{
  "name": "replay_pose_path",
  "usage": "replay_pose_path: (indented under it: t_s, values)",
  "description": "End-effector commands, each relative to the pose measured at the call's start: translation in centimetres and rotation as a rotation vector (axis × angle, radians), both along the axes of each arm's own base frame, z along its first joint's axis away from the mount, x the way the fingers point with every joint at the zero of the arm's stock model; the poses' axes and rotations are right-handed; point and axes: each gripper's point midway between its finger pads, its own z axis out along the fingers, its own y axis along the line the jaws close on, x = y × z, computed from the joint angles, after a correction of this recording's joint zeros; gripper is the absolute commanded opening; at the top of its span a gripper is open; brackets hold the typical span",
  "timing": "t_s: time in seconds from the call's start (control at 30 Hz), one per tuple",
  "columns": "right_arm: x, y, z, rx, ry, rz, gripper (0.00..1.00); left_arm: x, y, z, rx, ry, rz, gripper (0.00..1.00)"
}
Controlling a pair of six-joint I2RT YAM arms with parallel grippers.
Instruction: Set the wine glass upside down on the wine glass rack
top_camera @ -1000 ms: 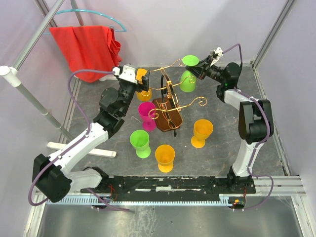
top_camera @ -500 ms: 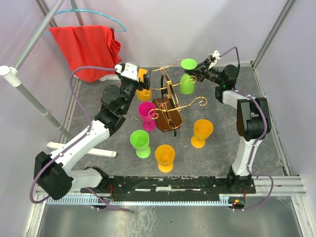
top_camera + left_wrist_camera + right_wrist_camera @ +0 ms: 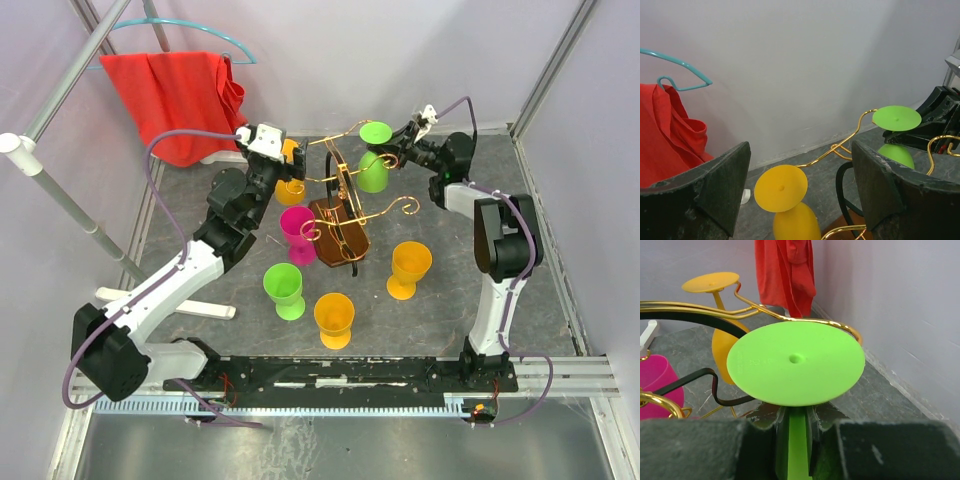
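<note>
My right gripper [image 3: 794, 435] is pinched in narrow on the stem of the green wine glass [image 3: 795, 362], with one finger on each side of it. The glass is upside down. Its flat round foot is on top and its bowl hangs below. It is up at the far right side of the wine glass rack [image 3: 336, 216], and the foot is right at the tip of one gold wire arm. I cannot tell if the foot sits on the wire or is only held by my gripper. My left gripper [image 3: 800, 192] is wide open and holds nothing. It hovers at the far left side of the rack, and I see the hanging yellow glass [image 3: 781, 187] between its fingers. That one is upside down too, with its foot above a gold arm. On the table [image 3: 450, 320], just beside the rack's brown base, stands a pink glass [image 3: 297, 226], mouth up. Nearer to me stand a standing green glass [image 3: 283, 288], a standing yellow glass [image 3: 334, 318] and an orange glass [image 3: 409, 268], all mouth up and apart from each other.
</note>
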Motion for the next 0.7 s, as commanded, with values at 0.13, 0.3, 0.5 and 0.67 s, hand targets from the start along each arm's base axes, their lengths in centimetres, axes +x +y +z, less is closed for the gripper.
replay_pose_path:
  t_s: [0.13, 0.3, 0.5, 0.67]
  values:
    - [0.2, 1.8, 3.3, 0.016, -0.147, 0.024, 0.01, -0.1, -0.4, 2.4, -0.019, -0.05, -0.016, 0.88]
    - [0.3, 2.5, 2.8, 0.016, -0.138, 0.037, 0.01, -0.2, -0.4, 2.4, -0.023, -0.049, -0.02, 0.88]
    - [0.6, 2.6, 2.1, 0.018, -0.132, 0.032, 0.01, -0.2, -0.4, 2.3, -0.023, -0.043, -0.022, 0.88]
    - [1.3, 2.8, 2.4, 0.03, -0.142, 0.029, 0.01, -0.2, -0.3, 2.2, -0.023, -0.038, -0.016, 0.88]
